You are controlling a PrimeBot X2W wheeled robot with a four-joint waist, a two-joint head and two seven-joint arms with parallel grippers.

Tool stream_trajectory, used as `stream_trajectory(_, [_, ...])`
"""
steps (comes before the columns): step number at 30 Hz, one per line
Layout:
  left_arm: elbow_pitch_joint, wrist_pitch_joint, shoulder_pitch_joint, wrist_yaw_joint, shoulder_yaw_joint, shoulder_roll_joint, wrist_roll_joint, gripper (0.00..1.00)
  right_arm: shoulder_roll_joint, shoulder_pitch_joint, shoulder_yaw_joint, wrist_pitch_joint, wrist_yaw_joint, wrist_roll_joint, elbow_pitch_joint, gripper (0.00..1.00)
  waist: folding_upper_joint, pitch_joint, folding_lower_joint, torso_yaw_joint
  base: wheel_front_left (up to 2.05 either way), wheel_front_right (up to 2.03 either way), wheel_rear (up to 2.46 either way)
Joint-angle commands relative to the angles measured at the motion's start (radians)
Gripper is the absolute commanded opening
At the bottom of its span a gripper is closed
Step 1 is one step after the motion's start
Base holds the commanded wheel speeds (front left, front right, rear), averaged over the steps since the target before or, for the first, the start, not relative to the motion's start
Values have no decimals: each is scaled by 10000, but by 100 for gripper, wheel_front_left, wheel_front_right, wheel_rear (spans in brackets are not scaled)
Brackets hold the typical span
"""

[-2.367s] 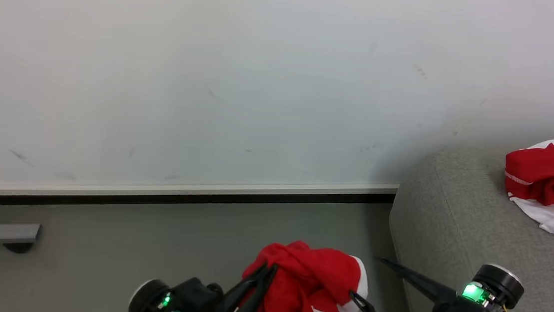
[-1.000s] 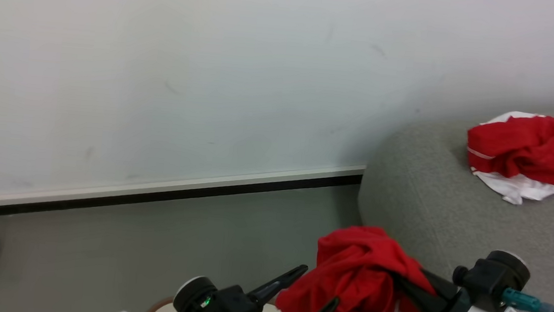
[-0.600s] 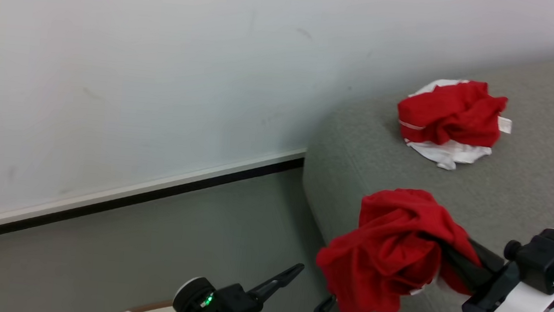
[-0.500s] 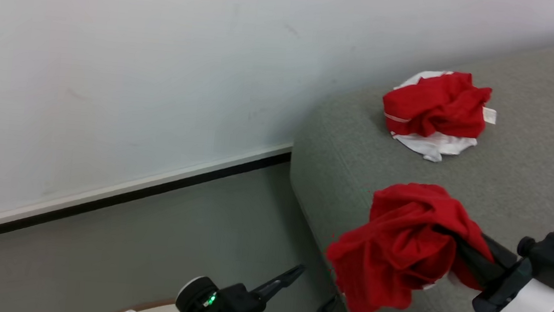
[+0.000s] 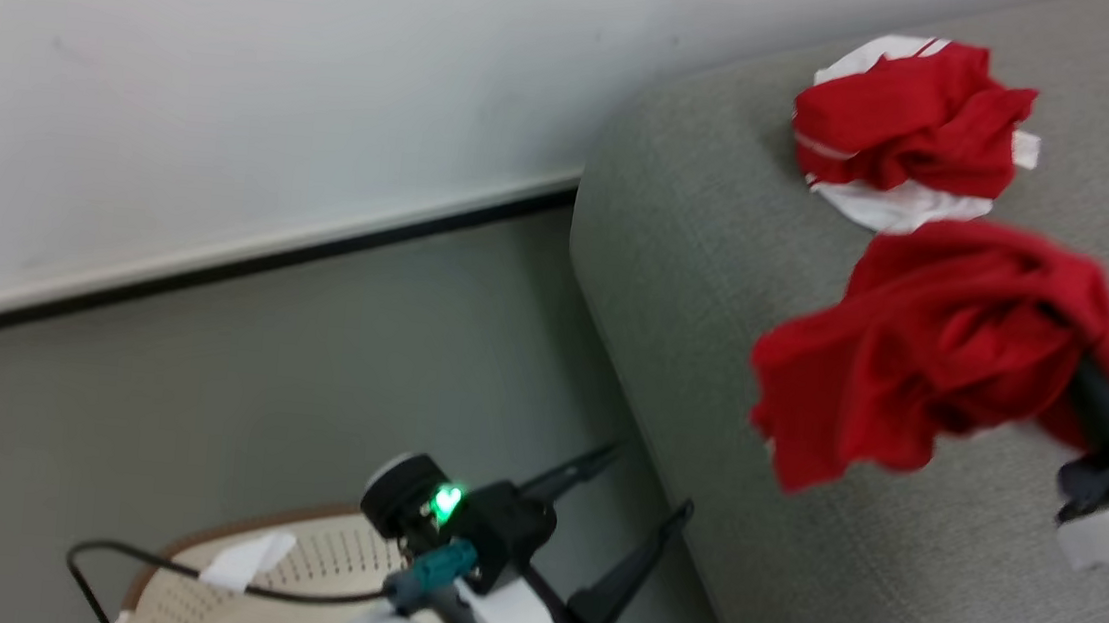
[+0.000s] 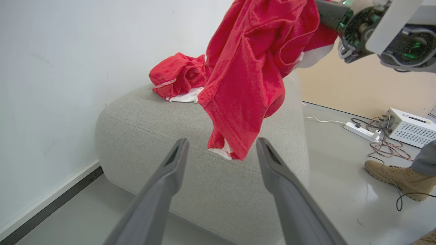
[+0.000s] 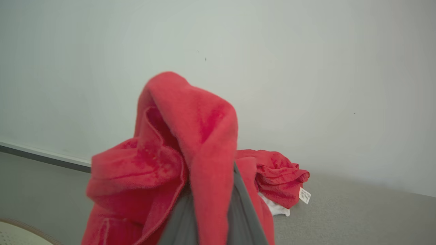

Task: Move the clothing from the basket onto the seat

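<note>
The cream basket (image 5: pixel 322 557), brown-rimmed, sits on the grey floor (image 5: pixel 260 346) at lower left, with a black cable (image 5: pixel 190 573) crossing it. Beside it the left pincer (image 5: pixel 650 478) hangs empty, fingers apart, near the corner of the grey upholstered seat (image 5: pixel 701 244), which stands by the white wall (image 5: pixel 237 43). One red-and-white garment (image 5: pixel 912 122) lies on the seat. The right pincer (image 5: pixel 1099 394) is clamped on a second red garment (image 5: pixel 921 364), suspended above the seat. A power strip (image 6: pixel 361 131) and a person's boot (image 6: pixel 398 175) rest on the floor beyond.
</note>
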Motion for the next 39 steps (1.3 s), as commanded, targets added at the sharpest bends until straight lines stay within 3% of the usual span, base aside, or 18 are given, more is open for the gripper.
stream_trajectory(1, [-9, 9, -201, 12, 65, 70, 167, 100, 37, -236, -219, -28, -23, -131, 46, 0, 0, 781, -1, 347, 0, 0, 0])
stream_trajectory(6, [6, 252, -1126, 40, 179, 161, 462, 100, 329, -1247, -2034, -29, -23, -740, 356, 0, 0, 2212, -1, 858, 0, 0, 0])
stream_trajectory(16, [134, 147, -2414, 280, 337, 83, 1003, 100, -204, -4510, -5082, -12, -23, -1428, 2305, 0, 0, 4449, -1, 1888, 0, 0, 0])
stream_trajectory(23, [158, -44, -2913, 427, 212, -117, 1313, 100, -775, -5836, -6063, -12, -23, -1725, 4739, 0, 0, 5389, -1, 2587, 0, 0, 0])
stream_trajectory(30, [309, -280, -2836, 606, 207, -139, 1302, 100, -4, -5330, -6730, -11, -23, -2299, 7409, 0, 0, 5509, -1, 2832, 0, 0, 0])
stream_trajectory(35, [409, -373, -2584, 727, 188, -108, 1164, 100, 474, -4999, -7188, -14, -22, -2556, 8263, 0, 0, 5232, -1, 2807, 0, 0, 0])
stream_trajectory(36, [421, -384, -2555, 762, 202, -81, 1156, 100, 526, -4954, -7288, -12, -22, -2639, 8250, 10, 0, 5164, -1, 2783, 0, 0, 0])
stream_trajectory(37, [419, -404, -2518, 768, 226, -58, 1126, 100, 552, -4892, -7382, -12, -23, -2714, 8170, 38, 0, 5090, -1, 2755, 0, 0, 0])
stream_trajectory(38, [421, -422, -2480, 810, 243, -43, 1099, 100, 588, -4814, -7467, -12, -23, -2733, 8131, 85, 0, 5008, -1, 2727, 0, 0, 0])
stream_trajectory(39, [428, -428, -2433, 844, 254, -32, 1053, 100, 620, -4723, -7510, -12, -23, -2770, 8112, 100, 0, 4921, -1, 2699, 0, 0, 0])
